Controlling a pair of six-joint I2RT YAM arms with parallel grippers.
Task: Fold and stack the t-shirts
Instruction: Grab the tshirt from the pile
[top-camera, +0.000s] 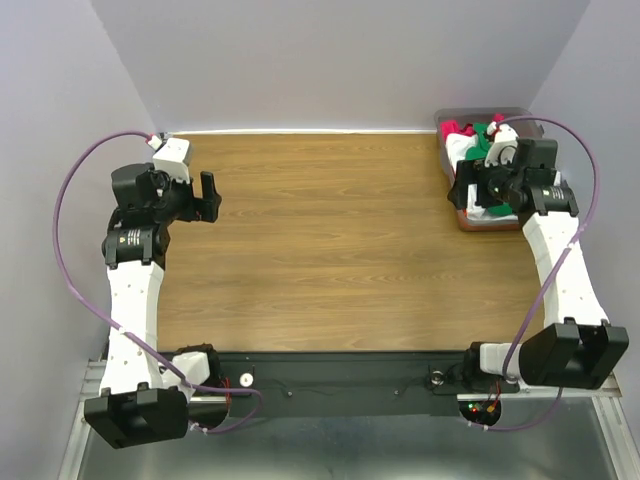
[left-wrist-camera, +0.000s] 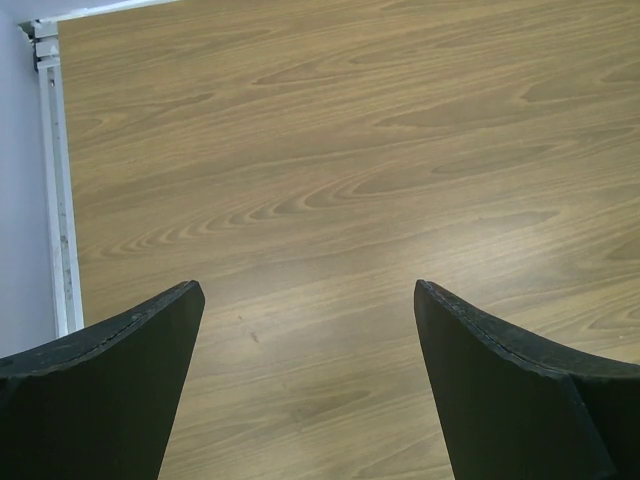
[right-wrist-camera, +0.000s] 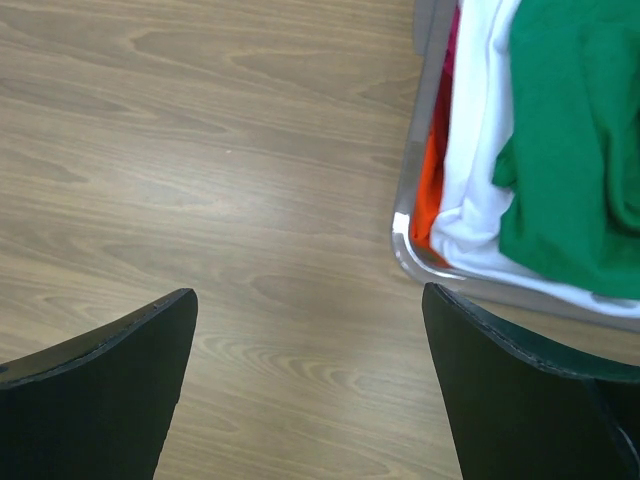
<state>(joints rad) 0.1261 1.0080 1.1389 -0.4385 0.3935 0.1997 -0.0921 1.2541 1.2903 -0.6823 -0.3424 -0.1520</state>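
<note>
Left gripper (left-wrist-camera: 307, 290) and right gripper (right-wrist-camera: 310, 295) both stand fully open; we see nothing held. On the table (top-camera: 320, 250), the bin (right-wrist-camera: 405, 245) at the far right corner holds the green t-shirt (right-wrist-camera: 570, 150), white t-shirt (right-wrist-camera: 480, 120) and red t-shirt (right-wrist-camera: 432, 190), bunched together.

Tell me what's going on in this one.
Nothing is handled yet. The green shirt, white shirt and red shirt lie bunched in the bin at the far right corner of the table. The right hand, open and empty, hangs at the bin's edge; the left hand, also open and empty, hangs over bare wood on the left.
</note>
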